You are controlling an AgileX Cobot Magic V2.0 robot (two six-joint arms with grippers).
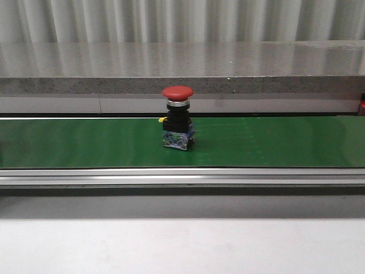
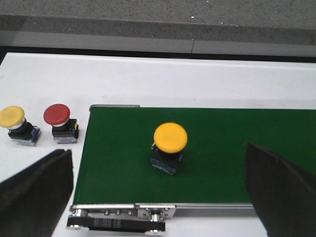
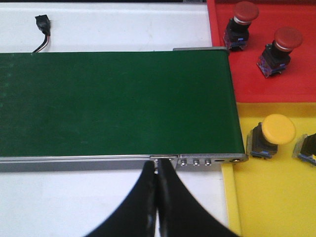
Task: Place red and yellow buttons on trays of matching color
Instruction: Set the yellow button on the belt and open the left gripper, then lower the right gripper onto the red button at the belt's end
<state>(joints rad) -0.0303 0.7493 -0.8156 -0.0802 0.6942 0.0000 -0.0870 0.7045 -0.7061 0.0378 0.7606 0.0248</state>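
From the front, one red button [image 1: 177, 117] stands upright on the green belt [image 1: 285, 142], and no pincer shows there. The left wrist view has the left pincer [image 2: 163, 187] spread wide, empty, with a yellow button [image 2: 169, 146] on the belt between and just beyond its fingers [image 2: 34, 195]; a second yellow button [image 2: 17, 125] and a red one [image 2: 60, 123] sit on the white table [image 2: 197, 84] beyond the left finger. In the right wrist view the right pincer [image 3: 157, 197] is pressed closed on nothing at the belt's near rail, while two red buttons [image 3: 280, 50] rest on the red tray [image 3: 222, 59] and a yellow button [image 3: 270, 136] on the yellow tray [image 3: 266, 197], off to its side
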